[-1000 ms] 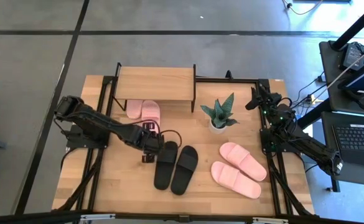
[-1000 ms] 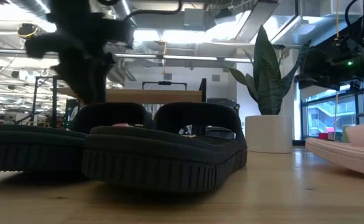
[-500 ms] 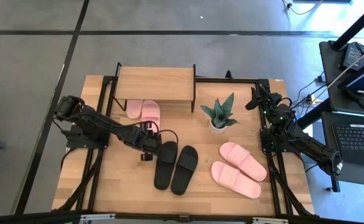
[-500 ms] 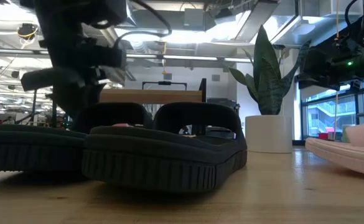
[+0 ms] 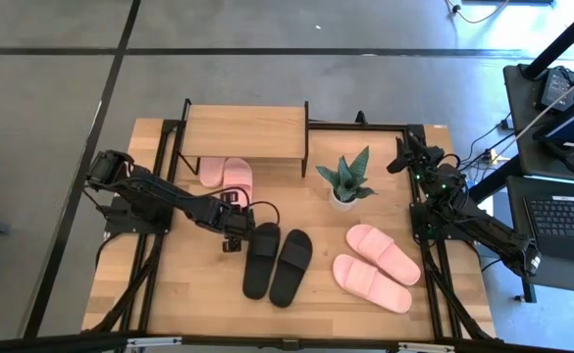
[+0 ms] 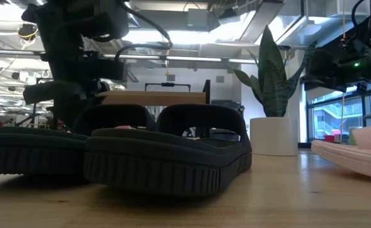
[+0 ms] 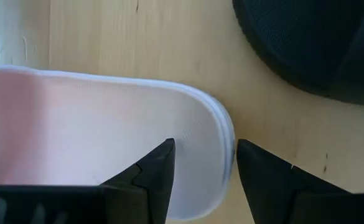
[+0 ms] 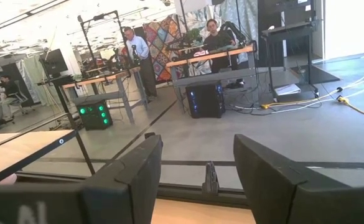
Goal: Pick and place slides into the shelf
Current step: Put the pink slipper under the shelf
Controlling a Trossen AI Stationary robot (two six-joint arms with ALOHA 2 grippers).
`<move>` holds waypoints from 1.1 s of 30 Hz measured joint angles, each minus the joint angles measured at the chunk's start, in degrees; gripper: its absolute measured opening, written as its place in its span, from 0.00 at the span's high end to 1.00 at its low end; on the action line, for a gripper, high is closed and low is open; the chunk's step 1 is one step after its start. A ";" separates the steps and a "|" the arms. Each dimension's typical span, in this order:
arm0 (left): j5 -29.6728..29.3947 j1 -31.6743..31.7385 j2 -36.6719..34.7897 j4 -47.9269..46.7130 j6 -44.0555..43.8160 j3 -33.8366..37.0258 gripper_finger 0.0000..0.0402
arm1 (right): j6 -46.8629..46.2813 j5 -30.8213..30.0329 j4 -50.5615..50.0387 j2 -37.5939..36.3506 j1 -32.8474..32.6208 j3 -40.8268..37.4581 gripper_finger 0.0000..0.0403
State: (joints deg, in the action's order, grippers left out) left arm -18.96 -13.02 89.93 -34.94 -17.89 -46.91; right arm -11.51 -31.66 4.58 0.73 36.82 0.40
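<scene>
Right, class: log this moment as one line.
left claw open beside black slides | right claw open, parked right edge | pink pair at shelf

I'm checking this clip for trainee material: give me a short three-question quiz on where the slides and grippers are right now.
1. How many slides lie on the open table, outside the shelf?
2. True or false: the right gripper is shut on a pink slide.
3. The left gripper is nearest: A) plant B) black slides C) laptop

Key: 1. Four, two black and two pink slides. 2. False, open. 3. B
</scene>
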 joint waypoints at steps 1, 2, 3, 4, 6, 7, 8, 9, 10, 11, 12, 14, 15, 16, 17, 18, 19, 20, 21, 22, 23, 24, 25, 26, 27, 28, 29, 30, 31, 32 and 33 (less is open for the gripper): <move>0.00 0.00 0.00 0.02 0.00 0.14 0.60 | 0.00 0.00 0.00 0.00 0.00 0.00 0.50; 0.00 0.00 0.00 0.02 0.00 0.27 0.60 | 0.00 0.00 0.00 0.00 0.01 0.01 0.50; 0.00 0.00 0.00 0.05 0.00 0.40 0.60 | 0.00 0.00 0.00 0.00 0.02 0.01 0.50; 0.00 0.00 0.00 0.15 0.00 0.57 0.60 | 0.00 0.00 0.00 0.00 0.01 0.02 0.50; 0.00 0.00 0.00 0.39 0.02 0.94 0.62 | 0.00 0.00 0.00 0.00 0.02 0.01 0.50; 0.00 0.00 0.00 0.74 0.02 1.12 0.63 | 0.00 0.00 0.00 0.00 0.00 0.01 0.50; 0.00 0.00 0.00 1.29 0.02 1.30 0.65 | 0.00 0.00 0.00 0.00 0.02 0.00 0.50; -0.02 0.00 0.00 1.83 0.05 1.47 0.67 | 0.00 0.00 0.00 0.00 0.00 0.00 0.50; -0.05 0.00 0.00 2.31 0.27 1.57 0.69 | 0.00 0.00 0.00 0.00 0.00 0.00 0.50; -0.13 0.00 0.00 2.85 0.35 1.65 0.71 | 0.00 0.00 0.00 0.00 0.00 0.01 0.50; -0.19 0.00 0.00 3.40 0.42 1.76 0.73 | 0.00 0.00 0.00 0.00 0.00 0.01 0.50; -0.20 0.00 0.00 3.88 0.46 1.85 0.77 | 0.00 0.00 0.00 0.00 0.00 0.00 0.50; -0.20 0.00 0.00 4.00 0.46 1.85 0.79 | 0.00 0.00 0.00 0.00 0.02 0.00 0.50; -0.20 0.00 0.00 4.12 0.46 1.85 0.81 | 0.00 0.00 0.00 0.00 0.02 0.00 0.50; -0.20 0.00 0.00 4.22 0.46 1.85 0.82 | 0.00 0.00 0.00 0.00 0.00 0.00 0.50; -0.18 0.00 0.00 4.26 0.46 1.85 0.84 | 0.00 0.00 0.00 0.00 0.00 0.00 0.50; -0.18 0.00 0.00 4.26 0.46 1.85 0.86 | 0.00 0.00 0.00 0.00 0.02 0.00 0.50; -0.18 0.00 0.00 4.26 0.46 1.85 0.88 | -0.01 0.00 0.00 0.00 0.00 0.02 0.50; -0.14 0.00 0.00 4.28 0.42 1.85 0.89 | -0.16 -0.01 0.00 0.00 0.00 0.02 0.50; -0.13 0.00 0.00 4.28 0.42 1.85 0.91 | -0.22 0.00 0.00 0.00 0.01 0.01 0.50; -0.13 0.00 0.00 4.27 0.42 1.85 0.92 | -0.22 -0.01 0.00 0.00 0.02 0.01 0.50; -0.12 0.00 0.00 4.28 0.39 1.85 0.93 | -0.22 0.00 0.00 0.00 0.01 0.01 0.50; -0.10 0.00 0.00 4.28 0.37 1.85 0.95 | -0.28 0.00 0.00 0.00 0.02 0.01 0.50; -0.09 0.00 0.00 4.26 0.37 1.85 0.96 | -0.44 0.00 0.00 0.00 0.02 0.02 0.50; -0.07 0.09 0.00 4.28 0.41 1.85 0.97 | -0.59 0.00 0.00 0.00 0.00 0.00 0.50; 0.12 0.21 0.00 4.28 0.42 1.85 0.98 | -1.17 0.00 0.00 0.00 0.02 0.00 0.50; 0.24 0.38 0.00 4.28 0.43 1.85 0.98 | -1.72 0.00 0.00 0.00 0.00 0.00 0.50; 0.35 0.61 0.00 4.30 0.68 1.85 0.98 | -1.91 0.00 0.00 0.00 0.00 0.00 0.50; 0.40 0.89 0.00 4.29 1.55 1.85 0.98 | -2.00 0.00 0.00 0.00 0.00 0.01 0.50; 0.26 1.25 0.01 4.25 2.37 1.85 0.98 | -2.00 0.00 0.00 0.00 0.02 0.00 0.50; 0.13 1.72 0.02 4.22 3.24 1.85 0.98 | -1.94 0.00 0.00 0.00 0.00 0.02 0.50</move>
State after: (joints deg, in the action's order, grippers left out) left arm -18.83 -11.29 89.95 -30.71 -14.65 -45.06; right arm -13.44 -31.66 4.58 0.73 36.82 0.43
